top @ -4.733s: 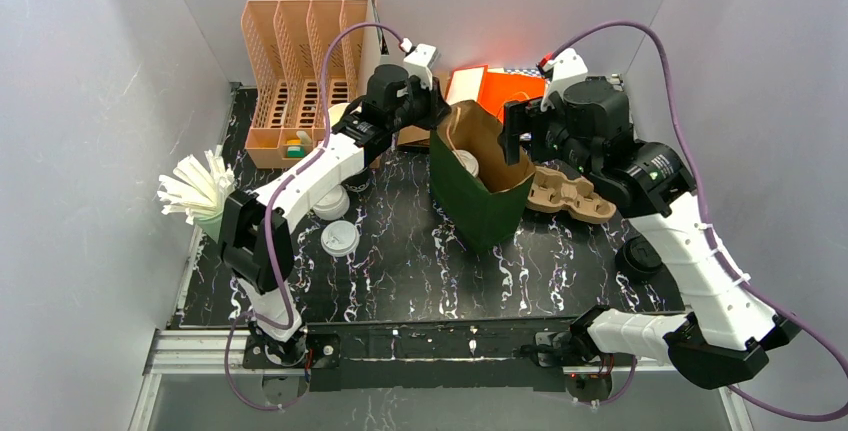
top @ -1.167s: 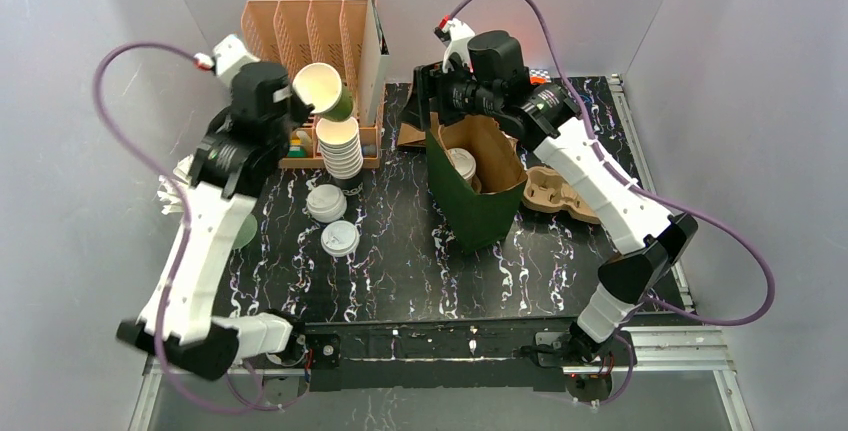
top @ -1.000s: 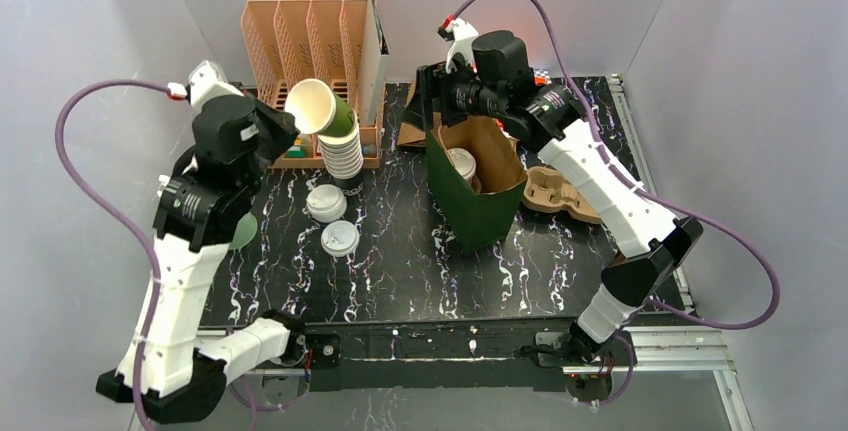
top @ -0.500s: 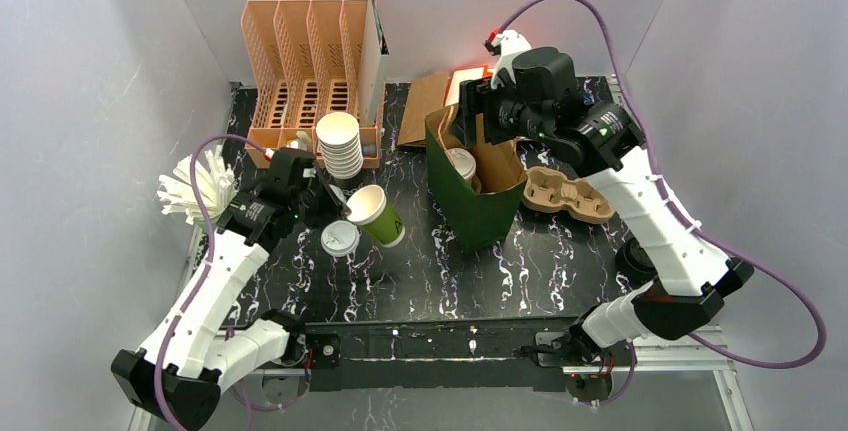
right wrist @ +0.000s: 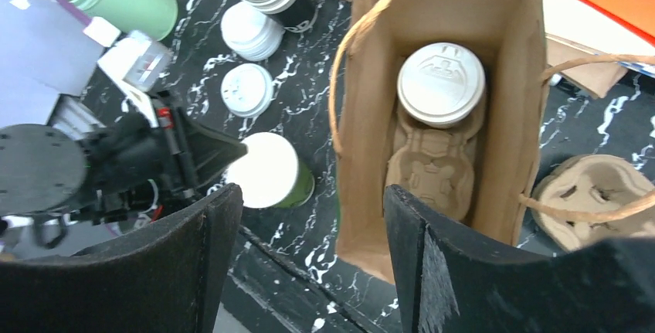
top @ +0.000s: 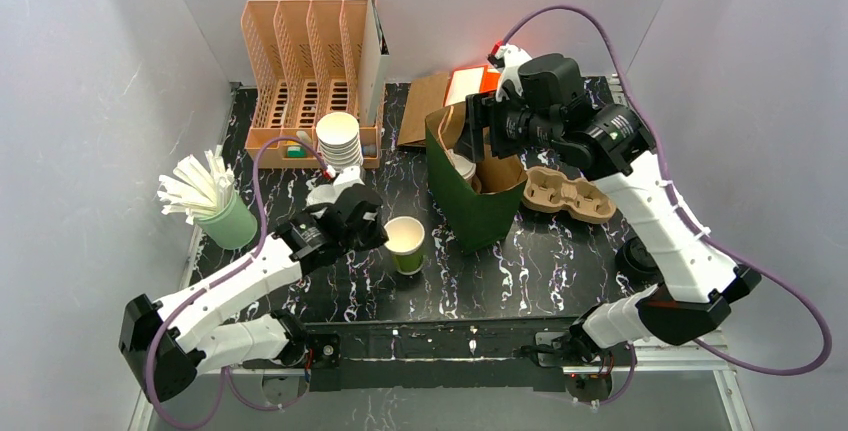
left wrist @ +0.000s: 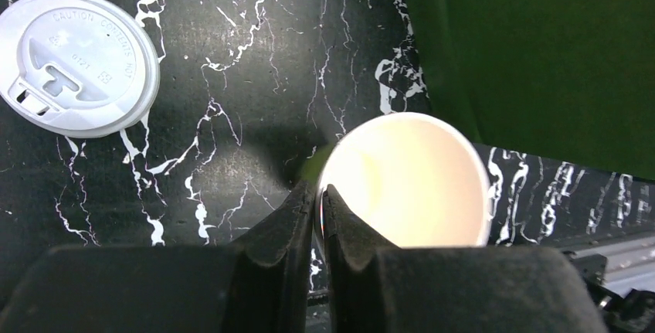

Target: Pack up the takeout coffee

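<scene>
while the green-sided paper cup (top: 405, 241), white inside and lidless, is held upright just above the black marbled worktop (top: 560, 271), the left fingers (left wrist: 303, 217) are pinched almost closed on the near part of its rim, one finger outside the wall and the other just inside it. the cup is just to the left of the dark green paper bag (top: 480, 213); from above a thin strip of worktop seems to show between them, though i cannot tell for sure that they are apart.

the right fingers (right wrist: 212, 248) are spread wide with nothing between them and hover above the bag's open mouth. inside the bag a white-lidded cup (right wrist: 440, 84) sits upright in the far pocket of a brown moulded pulp carrier (right wrist: 432, 167).

a loose white plastic lid (left wrist: 77, 62) lies flat on the worktop to the left of the held cup, apart from it. farther back, a stack of nested white cups (top: 338, 141) stands well apart from the cup.
</scene>
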`<action>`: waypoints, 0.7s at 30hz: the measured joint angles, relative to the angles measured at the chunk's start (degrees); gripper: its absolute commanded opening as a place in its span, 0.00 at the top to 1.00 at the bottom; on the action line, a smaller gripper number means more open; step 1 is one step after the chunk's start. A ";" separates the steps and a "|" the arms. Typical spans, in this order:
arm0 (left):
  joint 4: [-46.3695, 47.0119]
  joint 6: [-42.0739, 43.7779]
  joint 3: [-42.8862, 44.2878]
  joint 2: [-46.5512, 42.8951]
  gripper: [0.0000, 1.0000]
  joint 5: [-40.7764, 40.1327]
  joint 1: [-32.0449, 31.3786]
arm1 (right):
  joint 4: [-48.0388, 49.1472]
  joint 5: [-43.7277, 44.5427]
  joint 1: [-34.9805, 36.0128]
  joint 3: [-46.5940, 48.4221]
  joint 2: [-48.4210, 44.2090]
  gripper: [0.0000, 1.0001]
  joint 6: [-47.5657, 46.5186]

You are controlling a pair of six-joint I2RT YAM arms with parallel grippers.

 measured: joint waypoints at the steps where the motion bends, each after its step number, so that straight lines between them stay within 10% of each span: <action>1: 0.72 -0.07 -0.63 0.33 0.88 -1.18 -0.92 | 0.00 -0.74 0.07 0.00 -0.37 0.25 0.26; 21: 2.12 0.79 -0.72 -3.32 0.36 -11.98 -3.17 | 1.40 -3.67 10.93 -4.20 -1.73 0.31 -1.05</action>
